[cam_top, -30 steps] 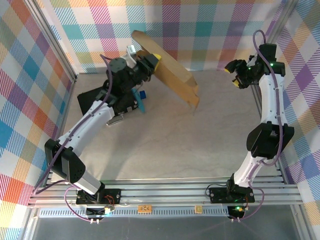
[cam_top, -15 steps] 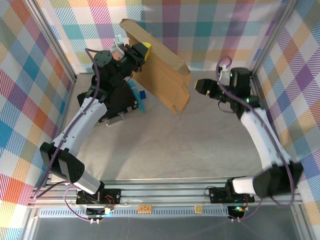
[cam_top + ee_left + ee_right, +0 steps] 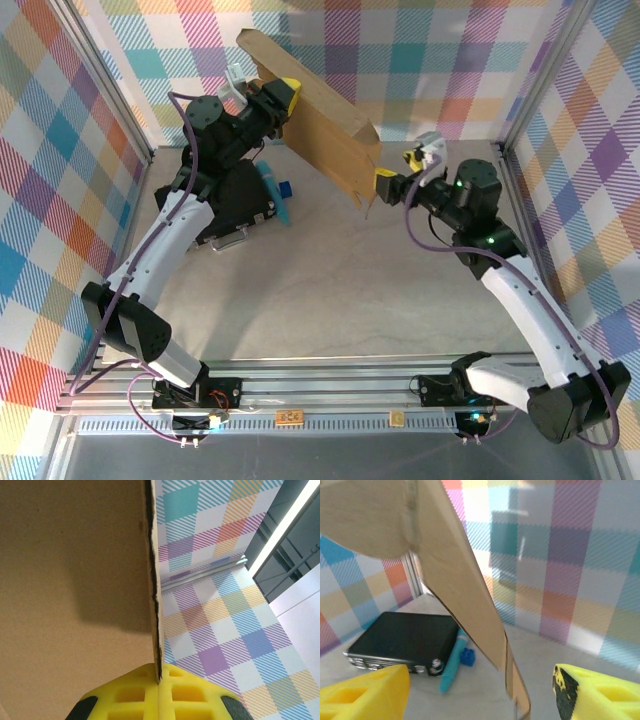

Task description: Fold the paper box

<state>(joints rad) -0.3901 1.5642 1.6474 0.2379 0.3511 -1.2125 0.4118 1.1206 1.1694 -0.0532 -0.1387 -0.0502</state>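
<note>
The left pincer (image 3: 285, 96) is clamped tight on the upper edge of the paper box (image 3: 322, 135), holding it slanted in the air over the table (image 3: 330, 290). The right pincer (image 3: 402, 170) stands wide at the box's lower end. It should straddle one flap squarely before closing.

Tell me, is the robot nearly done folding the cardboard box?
Not nearly. Done: the paper box is up off the table, tilted in the air. In hand: the left gripper is shut on its top edge, and the right gripper is open beside its lower corner, not gripping yet. Left: the folding itself; the box is not yet folded up, though a long side wall is bent at an angle to the main panel.
</note>
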